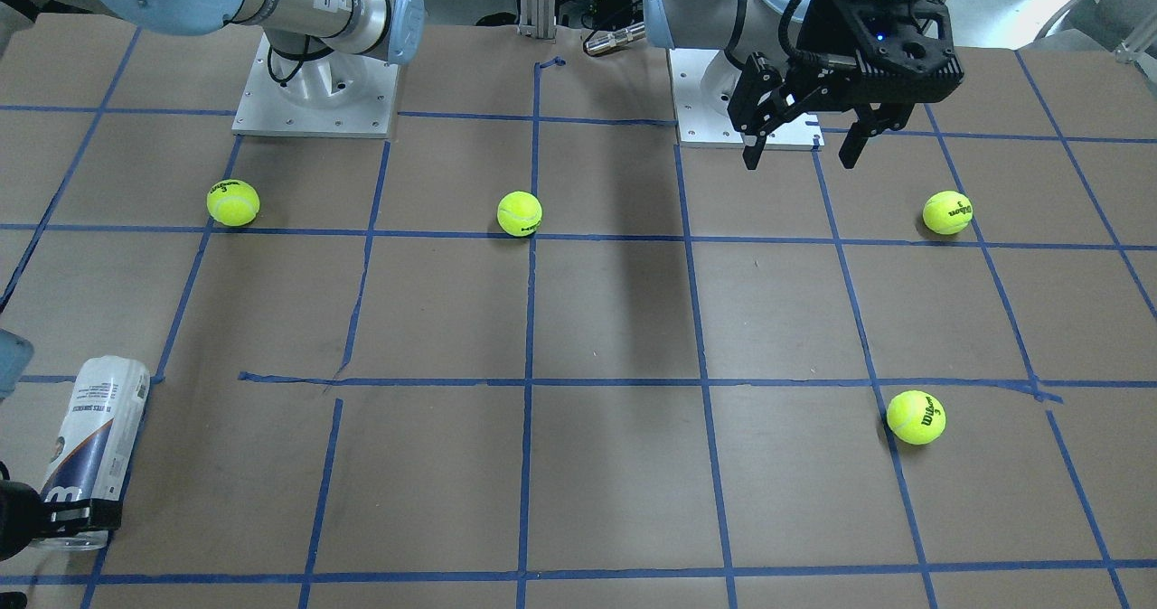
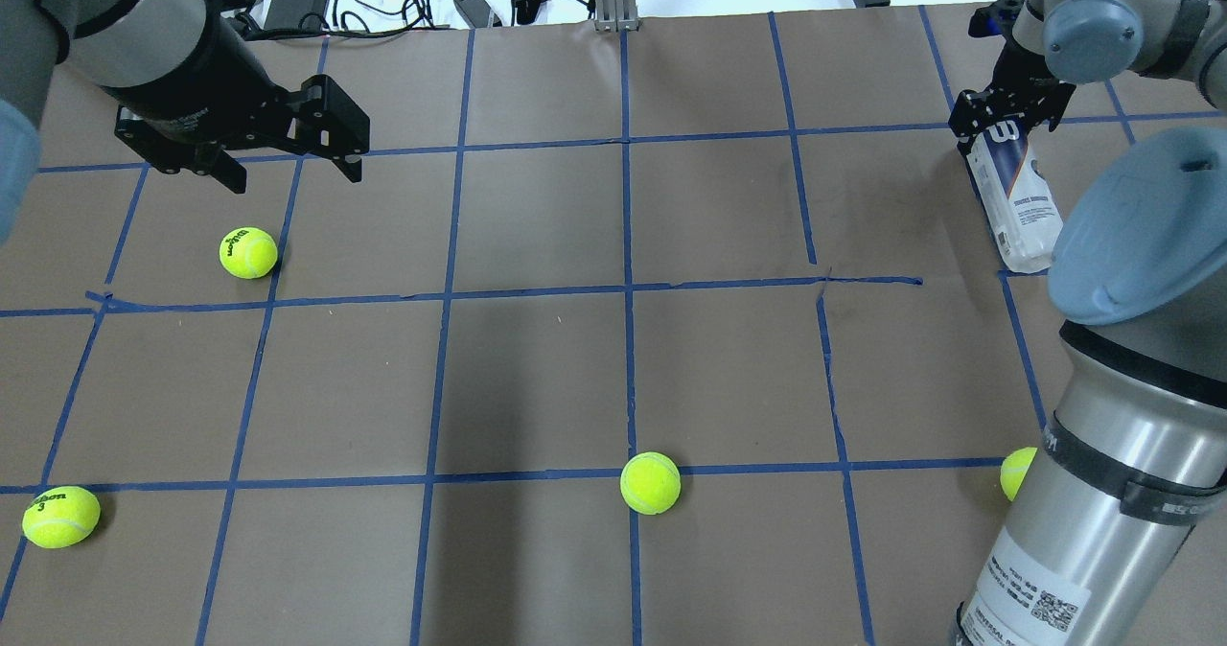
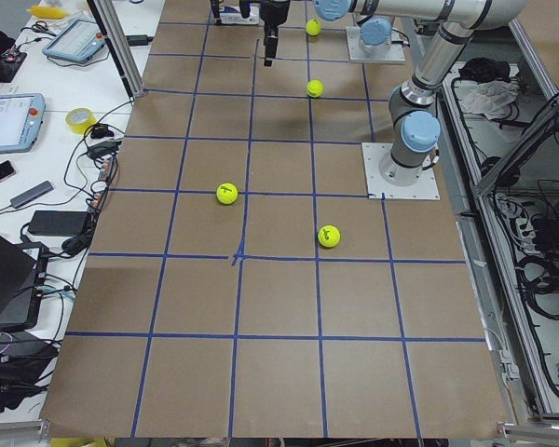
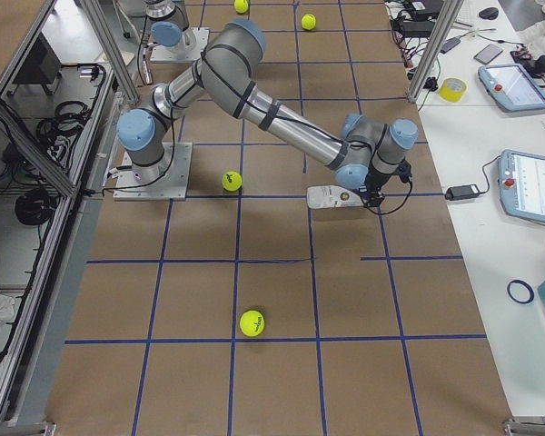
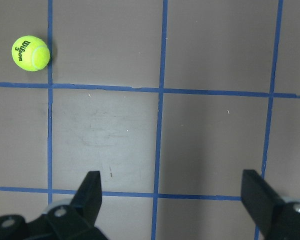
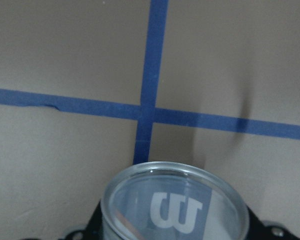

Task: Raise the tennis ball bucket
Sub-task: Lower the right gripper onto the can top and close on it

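1. The tennis ball bucket (image 1: 98, 428) lay on its side on the brown surface (image 1: 615, 320) or just above it; I could not tell which.
2. The right jaws were clamped on the bucket's clear end, by the white "W".
3. The left jaws stood wide apart and held nothing, well away from the bucket.
4. Four tennis balls (image 1: 519, 213) lay scattered, all well apart from the bucket, the nearest ball (image 1: 233, 202) included.

- "Wilson 3", in black, stands on the tennis ball (image 5: 31, 53).
- A white "W" on navy stands on the tennis ball bucket (image 6: 176, 209).
- "UNIVERSAL", partly cut off, stands on the right arm's white label (image 2: 1026, 593).
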### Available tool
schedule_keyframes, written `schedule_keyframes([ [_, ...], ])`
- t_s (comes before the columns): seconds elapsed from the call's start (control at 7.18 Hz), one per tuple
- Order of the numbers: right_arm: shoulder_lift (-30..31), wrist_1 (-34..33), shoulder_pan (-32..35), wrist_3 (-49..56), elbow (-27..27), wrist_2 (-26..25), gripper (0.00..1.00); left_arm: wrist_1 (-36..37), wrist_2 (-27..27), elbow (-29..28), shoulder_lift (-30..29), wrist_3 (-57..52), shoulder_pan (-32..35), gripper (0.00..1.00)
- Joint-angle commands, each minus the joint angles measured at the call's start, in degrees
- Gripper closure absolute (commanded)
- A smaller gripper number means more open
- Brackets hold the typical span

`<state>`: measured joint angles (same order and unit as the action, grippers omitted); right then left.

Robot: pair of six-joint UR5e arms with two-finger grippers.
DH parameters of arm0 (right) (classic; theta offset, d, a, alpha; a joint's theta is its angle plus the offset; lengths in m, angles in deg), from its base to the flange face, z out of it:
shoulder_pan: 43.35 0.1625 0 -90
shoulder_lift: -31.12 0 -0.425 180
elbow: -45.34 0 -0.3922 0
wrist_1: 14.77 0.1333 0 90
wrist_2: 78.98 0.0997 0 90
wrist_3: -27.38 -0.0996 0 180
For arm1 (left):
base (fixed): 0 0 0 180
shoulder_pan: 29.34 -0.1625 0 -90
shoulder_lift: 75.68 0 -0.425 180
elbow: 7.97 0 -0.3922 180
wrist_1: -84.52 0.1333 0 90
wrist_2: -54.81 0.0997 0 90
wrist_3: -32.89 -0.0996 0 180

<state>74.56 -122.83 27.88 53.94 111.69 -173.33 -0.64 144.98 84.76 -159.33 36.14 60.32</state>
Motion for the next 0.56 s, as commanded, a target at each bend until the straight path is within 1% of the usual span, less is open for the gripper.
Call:
schedule_keyframes([
  [0.0,2.68,0.73,0.92,0.07,0.01,0.22,0.63,0.00,0.00,0.00,0.06,0.09,-0.01,0.00],
  [0.14,5.05,3.18,2.24,0.07,0.79,1.96,0.78,0.00,0.00,0.00,-0.03,0.00,-0.01,0.00],
  [0.28,7.16,4.16,4.16,0.51,1.41,2.32,0.78,0.00,0.00,0.00,0.06,0.00,-0.01,0.00],
  [0.42,8.66,4.69,7.23,6.08,1.59,5.98,0.81,0.00,0.00,0.00,-0.03,0.00,-0.01,0.00],
])
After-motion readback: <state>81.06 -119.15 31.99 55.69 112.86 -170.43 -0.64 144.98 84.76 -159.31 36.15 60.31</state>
